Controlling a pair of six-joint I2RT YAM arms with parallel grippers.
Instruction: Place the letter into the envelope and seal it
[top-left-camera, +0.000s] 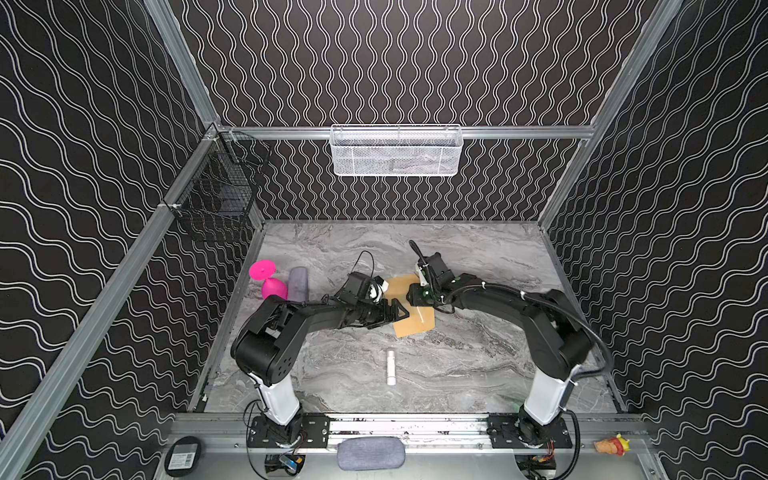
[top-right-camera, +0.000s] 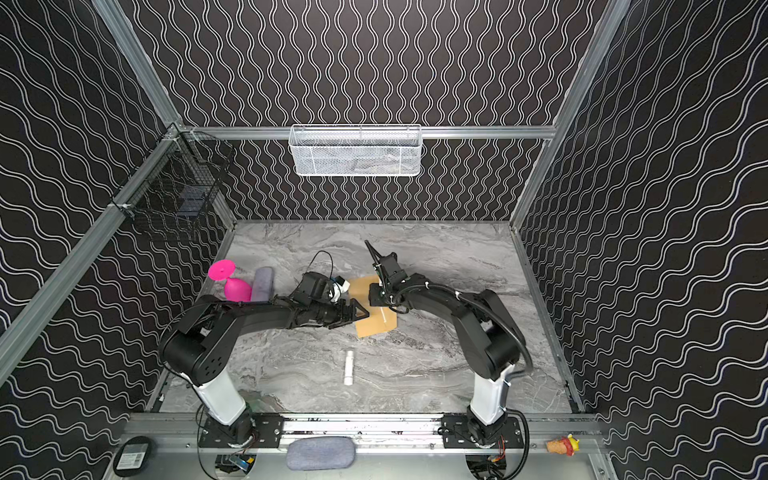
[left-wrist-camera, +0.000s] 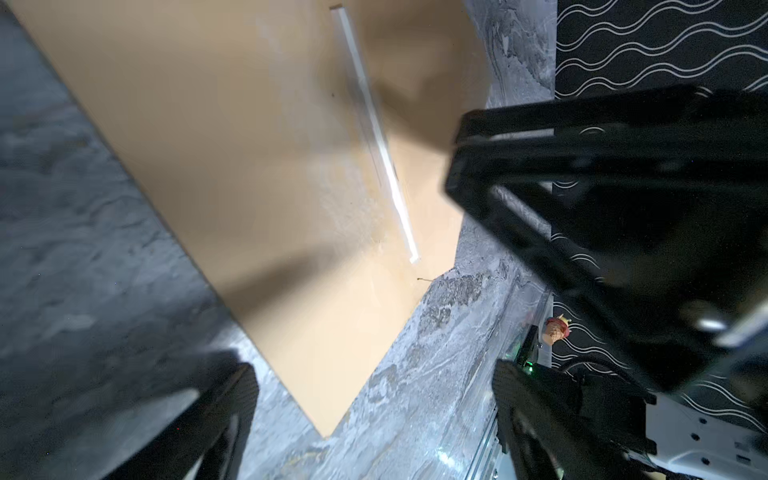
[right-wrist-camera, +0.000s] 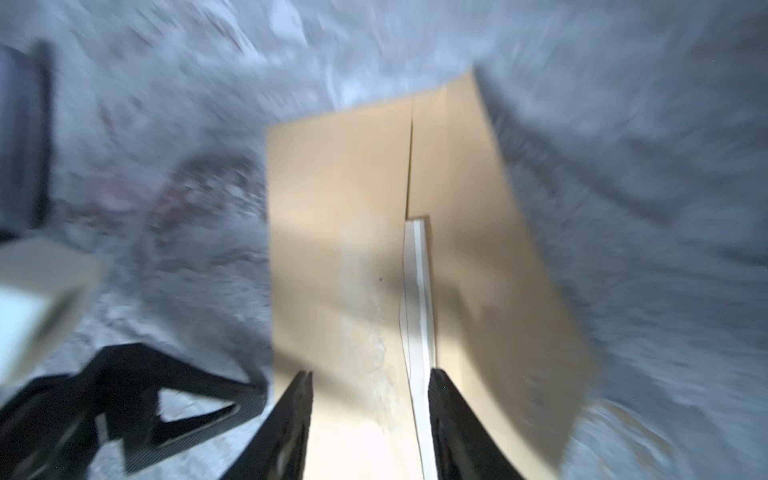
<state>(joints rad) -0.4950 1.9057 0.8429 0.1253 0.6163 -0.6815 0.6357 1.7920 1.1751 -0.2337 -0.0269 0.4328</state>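
Observation:
A plain brown envelope (top-left-camera: 415, 326) (top-right-camera: 376, 326) lies flat at the middle of the marble table in both top views. A white strip (left-wrist-camera: 382, 153) (right-wrist-camera: 417, 291) runs along it. My left gripper (top-left-camera: 398, 312) (top-right-camera: 360, 312) (left-wrist-camera: 374, 374) is open wide at the envelope's left edge, and one corner of the envelope (left-wrist-camera: 249, 145) lies between its fingers. My right gripper (right-wrist-camera: 370, 382) points down at the envelope (right-wrist-camera: 340, 208) from the far side. It is open, its fingers apart just above the paper with the white strip beside one finger. The letter is hidden.
A pink glass (top-left-camera: 270, 284) stands upside down beside a grey-purple pouch (top-left-camera: 298, 282) at the left. A white tube (top-left-camera: 390, 366) lies nearer the front. A white mesh basket (top-left-camera: 395, 149) and a black wire basket (top-left-camera: 216, 195) hang on the walls.

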